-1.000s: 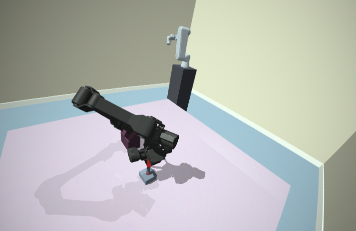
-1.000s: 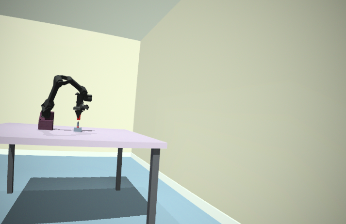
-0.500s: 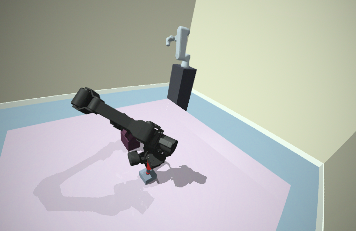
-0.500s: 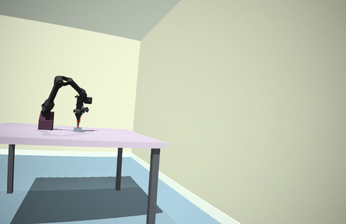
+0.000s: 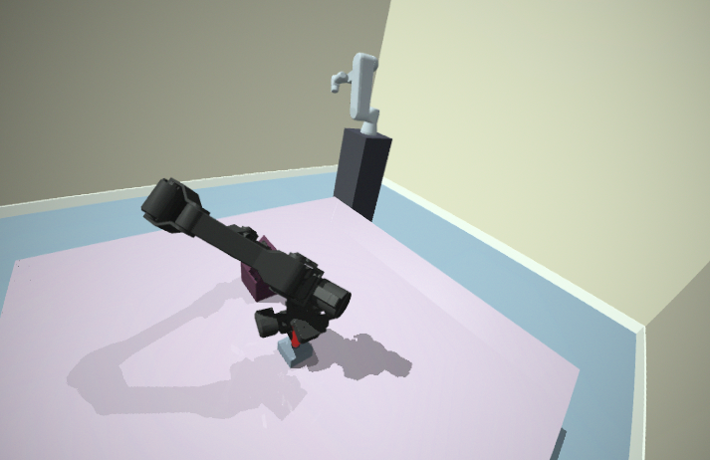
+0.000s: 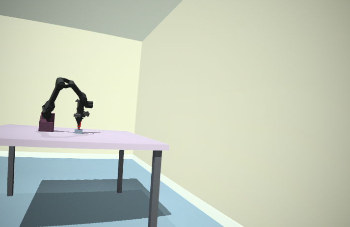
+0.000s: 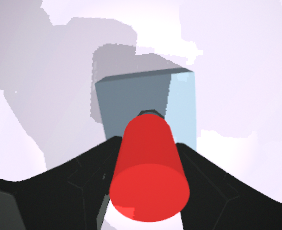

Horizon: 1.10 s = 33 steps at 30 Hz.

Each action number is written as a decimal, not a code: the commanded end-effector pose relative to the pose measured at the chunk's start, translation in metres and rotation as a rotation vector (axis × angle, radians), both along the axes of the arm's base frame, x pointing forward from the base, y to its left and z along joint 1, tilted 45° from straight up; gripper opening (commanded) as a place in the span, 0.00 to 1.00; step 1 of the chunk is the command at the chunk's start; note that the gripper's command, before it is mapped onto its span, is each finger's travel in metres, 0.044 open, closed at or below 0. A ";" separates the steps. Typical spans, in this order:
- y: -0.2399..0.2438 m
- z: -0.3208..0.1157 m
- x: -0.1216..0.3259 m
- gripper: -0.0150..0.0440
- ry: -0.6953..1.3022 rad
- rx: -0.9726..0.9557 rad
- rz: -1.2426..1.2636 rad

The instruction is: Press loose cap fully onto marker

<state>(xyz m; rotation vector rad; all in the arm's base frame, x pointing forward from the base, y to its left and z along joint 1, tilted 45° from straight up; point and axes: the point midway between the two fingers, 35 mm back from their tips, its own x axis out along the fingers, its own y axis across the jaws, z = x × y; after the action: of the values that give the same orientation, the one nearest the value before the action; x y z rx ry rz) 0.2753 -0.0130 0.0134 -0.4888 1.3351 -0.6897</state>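
Note:
The red cap (image 5: 295, 341) (image 6: 79, 125) (image 7: 148, 192) is held between the fingers of my gripper (image 5: 295, 333) (image 6: 78, 123) (image 7: 148, 147), which is shut on it. The cap is about upright, directly above the pale blue-grey holder block (image 5: 294, 357) (image 6: 78, 131) (image 7: 128, 97). The marker (image 6: 78, 127) stands in the block; no grey part of it shows below the cap in the exterior view. In the wrist view only a dark rim shows past the cap's narrow end. The cap covers the marker's upper part; how far down it sits is hard to tell.
The arm's maroon base block (image 5: 256, 287) (image 6: 46, 126) stands on the pale pink table (image 5: 447, 346) (image 6: 114, 145), behind the holder in the top view. A dark pedestal (image 5: 360, 167) with a light grey robot arm (image 5: 361, 87) stands beyond the table's far corner.

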 end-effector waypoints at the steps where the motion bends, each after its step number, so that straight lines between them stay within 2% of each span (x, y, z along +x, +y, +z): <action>1: -0.003 -0.002 -0.001 0.25 0.003 -0.005 0.000; 10: -0.003 -0.002 -0.001 0.25 0.003 -0.005 0.000; 27: -0.003 -0.002 -0.001 1.00 0.003 -0.002 -0.001; 30: 0.004 0.004 -0.001 1.00 0.003 0.000 -0.001; 33: 0.036 0.034 -0.003 1.00 0.004 0.003 -0.001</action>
<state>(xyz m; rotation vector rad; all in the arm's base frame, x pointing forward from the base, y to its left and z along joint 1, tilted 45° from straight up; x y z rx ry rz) 0.2709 -0.0048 0.0235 -0.4958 1.3566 -0.7029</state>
